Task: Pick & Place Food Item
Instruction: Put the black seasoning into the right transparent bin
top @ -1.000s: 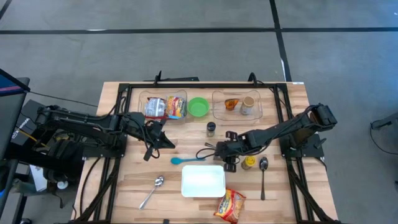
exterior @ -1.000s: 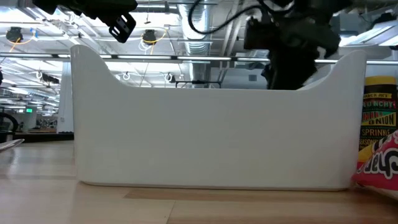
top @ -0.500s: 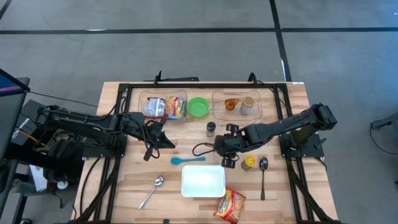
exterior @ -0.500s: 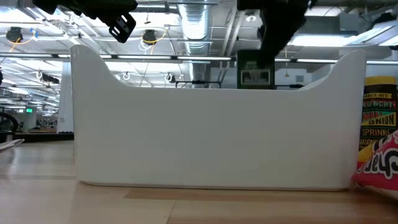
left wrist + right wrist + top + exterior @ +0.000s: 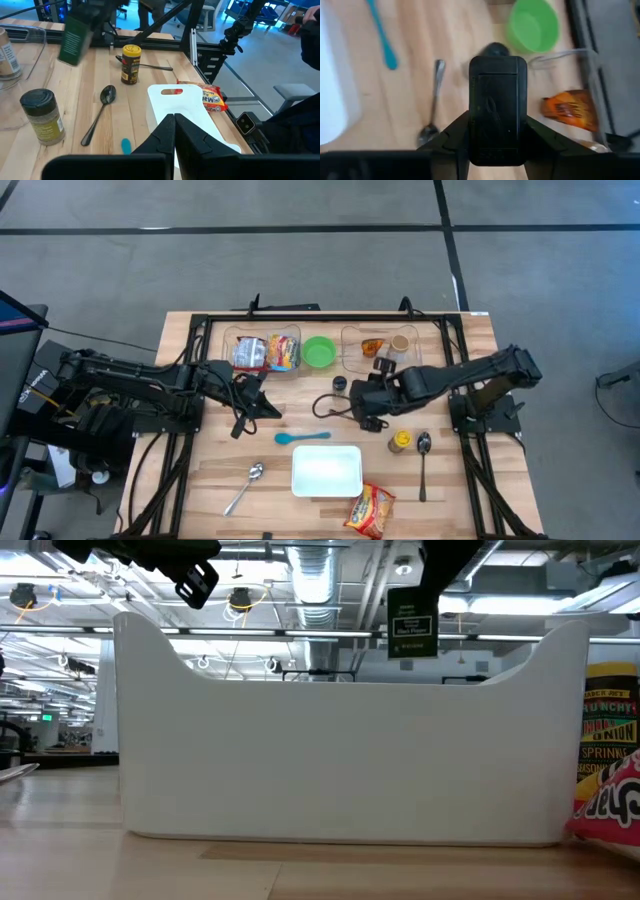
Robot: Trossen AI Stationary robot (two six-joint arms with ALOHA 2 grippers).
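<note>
The right gripper [image 5: 496, 125] holds a dark green box [image 5: 411, 623] in the air above the counter [image 5: 200, 470], jaws pinching its flat sides. The box looks light and stiff, probably slick cardboard, so a mid-body hold suits. The left gripper [image 5: 172, 131] waits, jaws pressed together.

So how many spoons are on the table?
4: a metal spoon at the front left, another metal spoon at the right, a blue spoon in the middle, and a dark spoon under the right arm. More may be hidden.

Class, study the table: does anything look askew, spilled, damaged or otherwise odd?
Nothing spilled or broken. The only oddity: a dark green box hangs in the air, held by the right gripper, not resting on the table.
</note>
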